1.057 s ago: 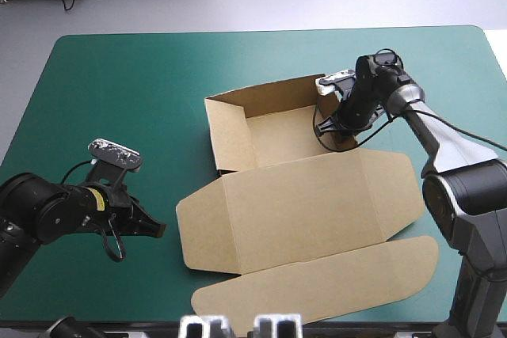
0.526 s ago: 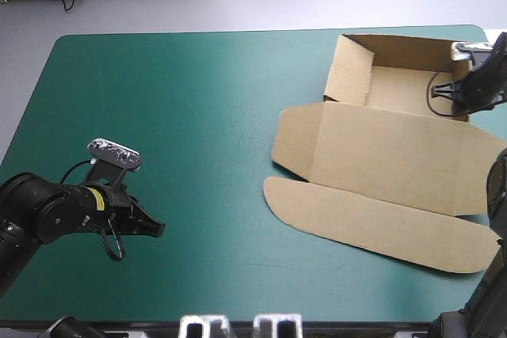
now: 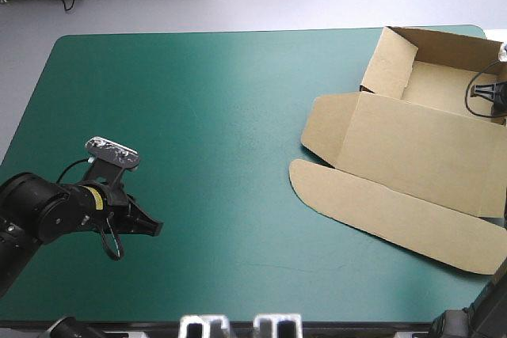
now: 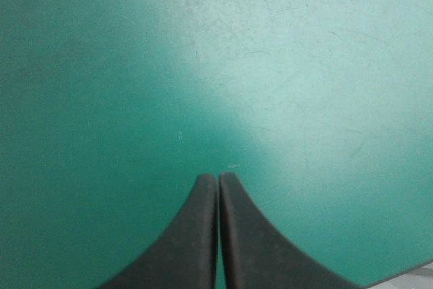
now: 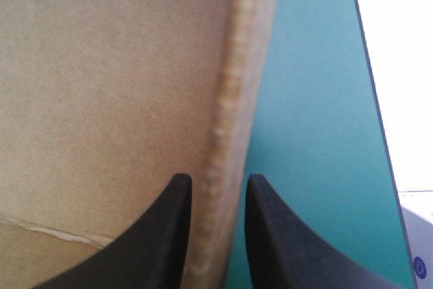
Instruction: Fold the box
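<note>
On the teal-green cover (image 3: 198, 116) the box (image 3: 412, 156) sits far right, lid flat toward the near edge, right gripper (image 5: 218, 181) pinching its wall, left gripper (image 4: 218, 177) closed, empty.

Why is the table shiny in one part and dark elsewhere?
High view: light shines a little paler off the teal-green cover toward its right, dimmer at the left. Left wrist view: same sheen ahead of the shut end effector. Right wrist view: the box shows none.

Matt brown board box (image 3: 412, 148), rough fibrous edge, smooth teal-green cover (image 3: 198, 116), matt black left tool (image 4: 218, 177)
</note>
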### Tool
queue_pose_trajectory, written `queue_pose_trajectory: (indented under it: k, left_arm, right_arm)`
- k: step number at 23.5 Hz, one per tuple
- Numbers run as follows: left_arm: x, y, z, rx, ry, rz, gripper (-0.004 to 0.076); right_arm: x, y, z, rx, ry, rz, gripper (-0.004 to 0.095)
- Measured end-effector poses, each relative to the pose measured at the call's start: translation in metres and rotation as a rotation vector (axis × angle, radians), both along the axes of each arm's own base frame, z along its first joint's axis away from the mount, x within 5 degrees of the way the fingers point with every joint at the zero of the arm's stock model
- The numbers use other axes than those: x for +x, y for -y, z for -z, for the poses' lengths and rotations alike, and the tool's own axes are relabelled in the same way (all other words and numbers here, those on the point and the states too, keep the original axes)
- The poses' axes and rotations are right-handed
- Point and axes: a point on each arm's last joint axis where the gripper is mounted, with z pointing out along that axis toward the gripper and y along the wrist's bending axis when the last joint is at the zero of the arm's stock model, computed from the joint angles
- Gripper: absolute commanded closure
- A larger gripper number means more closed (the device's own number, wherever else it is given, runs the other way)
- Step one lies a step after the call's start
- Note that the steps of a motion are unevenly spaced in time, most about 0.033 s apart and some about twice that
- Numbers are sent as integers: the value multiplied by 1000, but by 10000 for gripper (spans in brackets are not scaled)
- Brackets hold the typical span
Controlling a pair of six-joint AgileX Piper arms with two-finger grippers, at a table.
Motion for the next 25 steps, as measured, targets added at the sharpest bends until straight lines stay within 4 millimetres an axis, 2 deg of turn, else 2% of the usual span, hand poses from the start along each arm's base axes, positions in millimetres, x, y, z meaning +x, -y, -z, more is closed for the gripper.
queue_pose_trajectory:
  k: [3, 5, 6, 7, 8, 10, 12, 14, 16, 17, 20, 22, 23, 25]
  left_arm:
    - [-1, 1, 0, -12, -7, 2, 727]
    - [-1, 2, 0, -18, -10, 3, 727]
    - [-1, 2, 0, -18, -10, 3, 727]
    - [-1, 2, 0, -20, -11, 3, 727]
    - [-1, 2, 0, -20, -11, 3, 727]
    - [-1, 2, 0, -20, -11, 3, 727]
    - [-1, 2, 0, -20, -11, 3, 727]
    - [-1, 2, 0, -20, -11, 3, 727]
    - [-1, 2, 0, -20, -11, 3, 727]
    - [-1, 2, 0, -20, -11, 3, 727]
    - [0, 2, 0, -24, -3, 4, 727]
    - [1, 3, -1, -36, 17, 5, 727]
    - [2, 4, -2, -42, 29, 6, 727]
    - [3, 4, -3, -50, 44, 7, 727]
  right_arm:
    - [-2, 9, 2, -5, 3, 6, 919]
    - [-6, 23, 9, 18, 2, 42, 795]
    - [-8, 28, 12, 29, 1, 55, 644]
    - [-10, 36, 18, 52, -1, 75, 538]
    - [-11, 40, 21, 60, -4, 84, 325]
    - [-13, 47, 23, 59, 3, 101, 137]
    - [-13, 50, 21, 53, 14, 112, 43]
    - [-12, 52, 10, 51, 36, 135, 58]
    - [-9, 49, -15, 78, 78, 138, 99]
    - [-7, 43, -35, 138, 126, 123, 126]
    - [-2, 28, -71, 225, 259, 76, 336]
    - [0, 15, -86, 234, 302, 29, 492]
    - [1, 8, -92, 236, 315, 9, 602]
    - [5, -13, -102, 243, 334, -52, 775]
